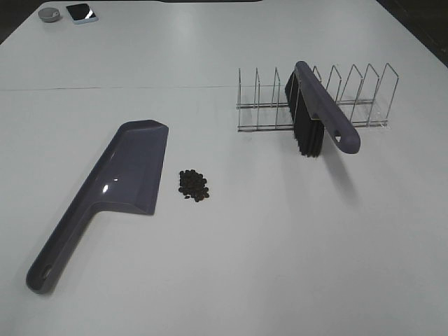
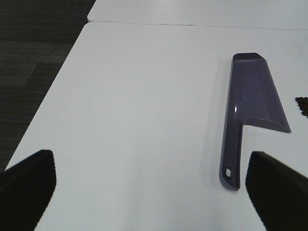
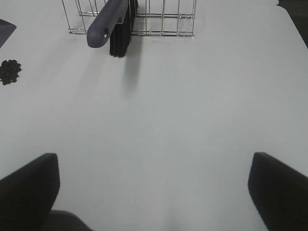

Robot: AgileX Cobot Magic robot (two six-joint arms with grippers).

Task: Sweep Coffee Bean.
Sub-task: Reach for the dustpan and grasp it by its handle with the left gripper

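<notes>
A small cluster of dark coffee beans lies on the white table, just right of a purple dustpan. The beans also show in the right wrist view and at the edge of the left wrist view. A purple brush with black bristles rests in a wire rack; it also shows in the right wrist view. The left gripper is open and empty, near the dustpan's handle. The right gripper is open and empty, short of the brush. Neither gripper shows in the exterior high view.
A phone and a small round grey object lie at the far left corner. The table's left edge borders dark floor. A seam runs across the table.
</notes>
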